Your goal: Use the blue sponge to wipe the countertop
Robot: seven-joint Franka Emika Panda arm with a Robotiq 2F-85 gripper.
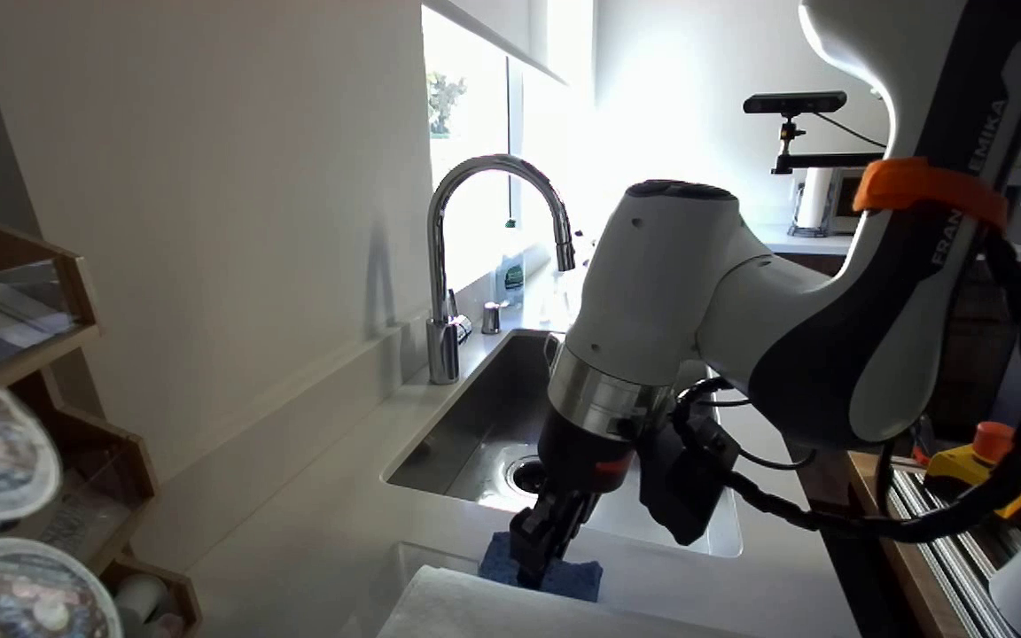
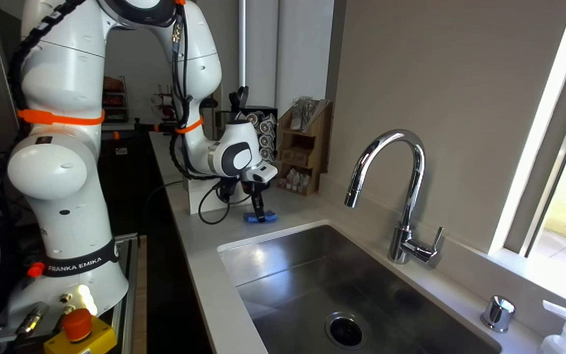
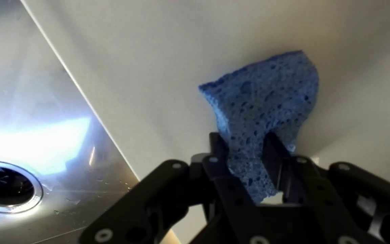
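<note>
The blue sponge lies on the pale countertop, and my gripper is shut on it. The fingers stand on either side of the sponge and pinch it into a narrow waist; the far part spreads out beyond the fingertips and a corner shows outside the right finger. In both exterior views my gripper points down at the sponge, at the surface beside the sink. The countertop also shows in an exterior view. The sponge's underside is hidden.
The steel sink is right beside the sponge, with a chrome faucet at its wall side. A white block stands close to the gripper. A wooden organizer stands against the wall.
</note>
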